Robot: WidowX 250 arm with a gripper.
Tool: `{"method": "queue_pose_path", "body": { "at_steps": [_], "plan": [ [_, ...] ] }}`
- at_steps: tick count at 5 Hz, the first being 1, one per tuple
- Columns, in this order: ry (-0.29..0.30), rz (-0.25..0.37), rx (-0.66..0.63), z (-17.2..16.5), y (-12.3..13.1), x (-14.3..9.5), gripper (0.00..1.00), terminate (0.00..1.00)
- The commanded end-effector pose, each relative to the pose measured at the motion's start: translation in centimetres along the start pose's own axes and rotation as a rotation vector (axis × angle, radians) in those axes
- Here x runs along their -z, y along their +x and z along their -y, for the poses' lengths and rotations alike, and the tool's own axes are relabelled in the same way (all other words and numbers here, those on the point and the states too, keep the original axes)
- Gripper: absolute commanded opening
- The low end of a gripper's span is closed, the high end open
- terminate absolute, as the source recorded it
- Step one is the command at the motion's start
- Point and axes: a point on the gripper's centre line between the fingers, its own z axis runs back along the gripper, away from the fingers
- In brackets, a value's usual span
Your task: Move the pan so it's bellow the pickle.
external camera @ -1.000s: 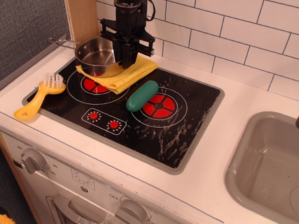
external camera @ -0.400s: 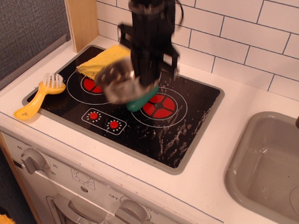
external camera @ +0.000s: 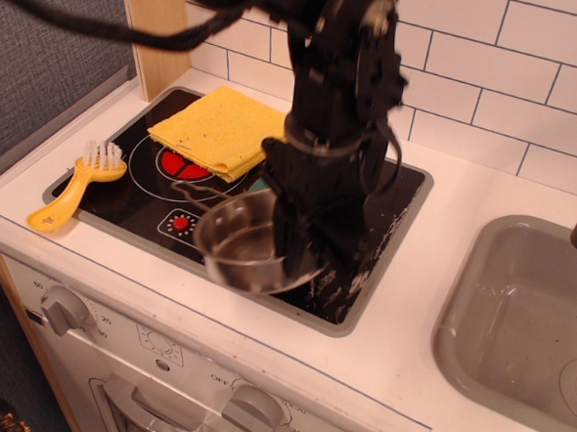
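I have one view only, so nothing overlaps with a second camera. It looks down at an angle from above the near edge of the counter, facing the far tiled wall (external camera: 493, 82). It sits fairly close: the stove top (external camera: 123, 191) fills the left and middle, the sink (external camera: 517, 328) is cut off at right

Black arm (external camera: 335, 92), boxy blurred hand (external camera: 302, 232), black cables trailing.
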Motion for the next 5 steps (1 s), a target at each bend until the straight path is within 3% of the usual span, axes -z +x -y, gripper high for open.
{"method": "queue_pose_path", "body": {
  "at_steps": [1,2,3,4,5],
  "plan": [
    [-0.010,-0.029,0.009,-0.4,-0.6,0.8,1.00,0.00],
    [-0.034,-0.034,-0.055,-1.4,-0.4,1.1,1.00,0.00],
    [-0.089,0.017,-0.187,-3.6,0.0,0.0,1.00,0.00],
    [-0.110,0.066,-0.245,-5.0,0.3,-2.1,1.00,0.00],
    [-0.106,0.071,-0.227,-5.5,0.4,-2.4,1.00,0.00]
  ]
}}
